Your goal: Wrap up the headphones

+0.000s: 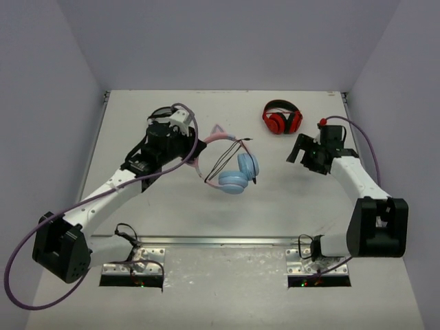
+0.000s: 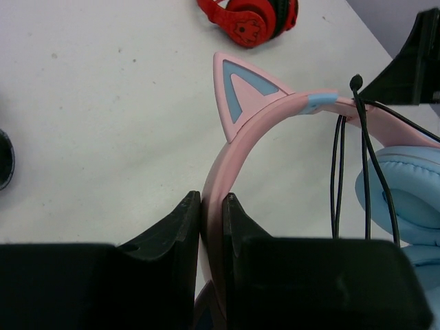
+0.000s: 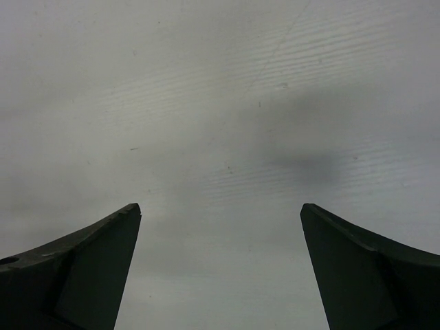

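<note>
The headphones [image 1: 235, 172] are held up over mid-table, pink headband with cat ears toward the left, light blue earcups [image 1: 240, 173] toward the right. The thin black cable [image 1: 223, 157] runs in loops across the band and cups. My left gripper [image 1: 194, 152] is shut on the pink headband [image 2: 237, 148], just below one cat ear [image 2: 237, 93]; the cable [image 2: 364, 172] hangs beside the blue earcup [image 2: 409, 185]. My right gripper [image 1: 297, 152] is open and empty over bare table, to the right of the headphones. In the right wrist view its fingers [image 3: 89, 268] stand wide apart.
Red-and-black headphones [image 1: 282, 118] lie at the back, right of centre, also in the left wrist view [image 2: 251, 17]. A dark round object [image 2: 3, 158] sits at the left edge of the left wrist view. Grey walls close the table on three sides.
</note>
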Robot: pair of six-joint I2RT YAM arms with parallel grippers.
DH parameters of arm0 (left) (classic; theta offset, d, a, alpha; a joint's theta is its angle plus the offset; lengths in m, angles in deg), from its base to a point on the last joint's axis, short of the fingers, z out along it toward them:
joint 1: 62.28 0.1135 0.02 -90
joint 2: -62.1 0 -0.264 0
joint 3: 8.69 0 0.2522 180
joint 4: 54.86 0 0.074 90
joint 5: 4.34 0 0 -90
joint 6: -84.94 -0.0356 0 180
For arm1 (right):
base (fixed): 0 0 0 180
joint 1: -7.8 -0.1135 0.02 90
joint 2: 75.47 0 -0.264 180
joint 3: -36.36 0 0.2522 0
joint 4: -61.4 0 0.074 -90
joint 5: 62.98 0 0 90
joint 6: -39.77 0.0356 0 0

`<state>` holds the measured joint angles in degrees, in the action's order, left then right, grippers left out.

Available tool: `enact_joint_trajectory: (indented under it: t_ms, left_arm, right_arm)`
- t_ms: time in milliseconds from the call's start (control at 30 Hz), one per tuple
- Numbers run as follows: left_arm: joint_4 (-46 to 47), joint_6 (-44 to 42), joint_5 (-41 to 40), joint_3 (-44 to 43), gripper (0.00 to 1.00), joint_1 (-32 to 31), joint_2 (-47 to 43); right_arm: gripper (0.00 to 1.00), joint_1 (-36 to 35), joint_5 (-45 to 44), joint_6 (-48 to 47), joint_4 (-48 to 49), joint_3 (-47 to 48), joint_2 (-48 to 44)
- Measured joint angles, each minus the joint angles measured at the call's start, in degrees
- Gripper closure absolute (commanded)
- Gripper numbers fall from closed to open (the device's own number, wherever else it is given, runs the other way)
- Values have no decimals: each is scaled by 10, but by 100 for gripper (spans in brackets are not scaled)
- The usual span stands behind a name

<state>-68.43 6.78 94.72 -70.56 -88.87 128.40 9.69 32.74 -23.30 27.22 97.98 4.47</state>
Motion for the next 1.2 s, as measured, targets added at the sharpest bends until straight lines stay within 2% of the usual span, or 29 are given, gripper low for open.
enact_joint_trajectory:
  t_ms: [233,467,600,867,1100,1200]
  left_arm:
    - [-12,-106,215,-83,99,54,136]
    - [-66,-216,351,-133,97,71,262]
    - [-71,-249,380,-129,95,68,314]
    - [-60,-292,402,-151,91,39,393]
    - [-69,-334,426,-202,91,7,499]
    - [-74,-342,425,-202,86,-2,515]
  right_arm:
    - [1,10,19,15,-47,5,-135]
    - [1,10,67,-6,-86,15,-258]
    - [1,10,105,-7,-88,13,-299]
    - [1,10,170,3,-83,-19,-310]
    - [1,10,186,3,-80,-32,-314]
    - [1,10,190,3,-76,-33,-314]
